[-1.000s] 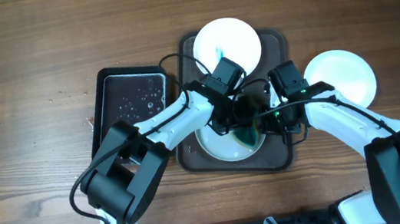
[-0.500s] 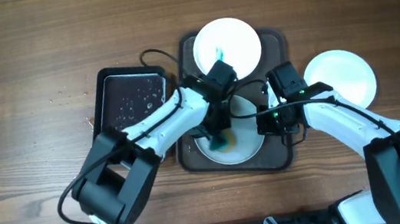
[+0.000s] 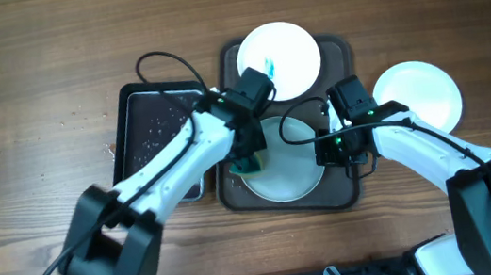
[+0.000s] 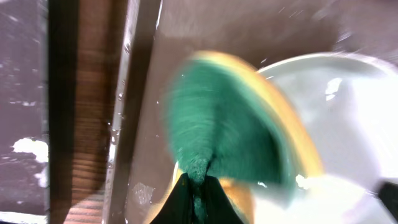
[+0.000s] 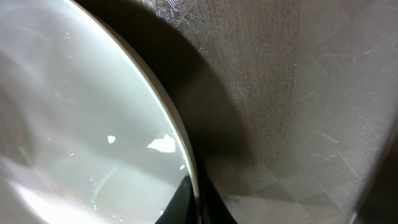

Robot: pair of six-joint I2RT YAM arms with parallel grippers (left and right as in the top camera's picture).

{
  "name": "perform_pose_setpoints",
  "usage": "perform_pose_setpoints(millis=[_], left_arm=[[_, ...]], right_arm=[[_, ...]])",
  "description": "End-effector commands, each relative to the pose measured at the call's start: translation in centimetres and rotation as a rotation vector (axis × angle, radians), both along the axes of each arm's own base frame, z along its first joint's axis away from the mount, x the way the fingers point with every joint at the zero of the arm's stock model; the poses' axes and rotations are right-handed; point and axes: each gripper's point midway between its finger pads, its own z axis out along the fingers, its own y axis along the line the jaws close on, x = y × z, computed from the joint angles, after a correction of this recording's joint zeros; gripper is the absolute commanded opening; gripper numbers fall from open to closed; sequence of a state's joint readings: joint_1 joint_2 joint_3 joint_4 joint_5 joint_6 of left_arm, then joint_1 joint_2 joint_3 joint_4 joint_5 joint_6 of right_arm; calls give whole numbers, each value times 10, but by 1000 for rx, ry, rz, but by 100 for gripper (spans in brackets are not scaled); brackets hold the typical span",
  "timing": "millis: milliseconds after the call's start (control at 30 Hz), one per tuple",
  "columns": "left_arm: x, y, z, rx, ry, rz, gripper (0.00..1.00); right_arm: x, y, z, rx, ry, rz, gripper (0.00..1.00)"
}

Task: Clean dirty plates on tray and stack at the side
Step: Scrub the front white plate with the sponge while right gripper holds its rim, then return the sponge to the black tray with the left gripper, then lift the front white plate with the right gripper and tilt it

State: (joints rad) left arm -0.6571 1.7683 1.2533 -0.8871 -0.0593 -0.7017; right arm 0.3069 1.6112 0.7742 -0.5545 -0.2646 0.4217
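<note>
The dark brown tray [image 3: 355, 191] holds two white plates. The far plate [image 3: 286, 48] carries a teal smear. The near plate [image 3: 279, 176] looks plain white and wet. My left gripper [image 3: 250, 156] is shut on a teal-and-yellow sponge [image 3: 247, 165] at that plate's left edge; the left wrist view shows the sponge [image 4: 230, 137] blurred over the plate [image 4: 354, 124], pinched by my left gripper [image 4: 198, 186]. My right gripper [image 3: 326, 151] is shut on the near plate's right rim, seen close as the gripper [image 5: 194, 194] on the plate [image 5: 81, 124]. A third clean plate [image 3: 422, 95] lies on the table to the tray's right.
A black rectangular pan [image 3: 158, 135] with water drops sits just left of the tray, under my left arm. A black cable loops above it. The tray floor [image 5: 298, 112] is textured. Bare wooden table [image 3: 30, 90] surrounds everything.
My left gripper has swept the sponge leftward across the near plate to its left edge. The right gripper has stayed put on the rim.
</note>
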Motion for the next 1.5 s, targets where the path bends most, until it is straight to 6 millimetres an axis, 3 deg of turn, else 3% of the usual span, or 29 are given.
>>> perform_pose_setpoints(millis=[0, 133, 233, 267, 367, 433, 567, 667, 733, 833, 967, 1033, 1067, 1100, 1133, 1233, 1467], left_arm=[[-1, -1, 45, -115, -65, -9, 4], [-11, 25, 69, -106, -74, 12, 4], [-12, 66, 75, -11, -74, 95, 4], [-11, 86, 75, 48, -74, 120, 4], [-9, 120, 62, 136, -62, 161, 4], [-9, 142, 43, 169, -51, 219, 4], [-1, 160, 3, 125, -64, 273, 4], [9, 151, -17, 3, -79, 207, 4], [11, 151, -23, -26, -79, 207, 4], [15, 157, -23, -42, -85, 232, 18], [17, 155, -6, -108, -87, 248, 57], [16, 154, 6, -133, -92, 252, 63], [15, 156, 21, -139, -106, 257, 64], [15, 157, 27, -141, -113, 259, 65], [14, 158, 35, -143, -125, 262, 66], [7, 168, 62, -149, -159, 290, 74], [-23, 209, 100, -145, -219, 432, 93]], right_arm=[[-7, -14, -14, -82, 27, 0, 4], [-7, -14, -14, -83, 26, 5, 4], [-8, -13, -14, -76, 24, 20, 4], [-8, -13, -14, -75, 24, 20, 4], [-8, -13, -14, -72, 26, 20, 4], [-8, -12, -14, -69, 26, 20, 4], [-8, -12, -14, -69, 27, 20, 4], [-8, -12, -14, -69, 27, 19, 4], [-8, -12, -14, -69, 27, 19, 4], [-8, -12, -14, -69, 27, 19, 4], [-7, -12, -14, -68, 23, 20, 4], [-4, -11, -13, -65, 11, 19, 10], [0, -10, -13, -60, -10, 19, 20], [3, -9, -12, -59, -21, 18, 19], [6, -8, -11, -55, -31, 17, 7], [12, -6, 3, -56, -27, 30, 4], [28, -1, 77, -64, -67, 105, 4]])
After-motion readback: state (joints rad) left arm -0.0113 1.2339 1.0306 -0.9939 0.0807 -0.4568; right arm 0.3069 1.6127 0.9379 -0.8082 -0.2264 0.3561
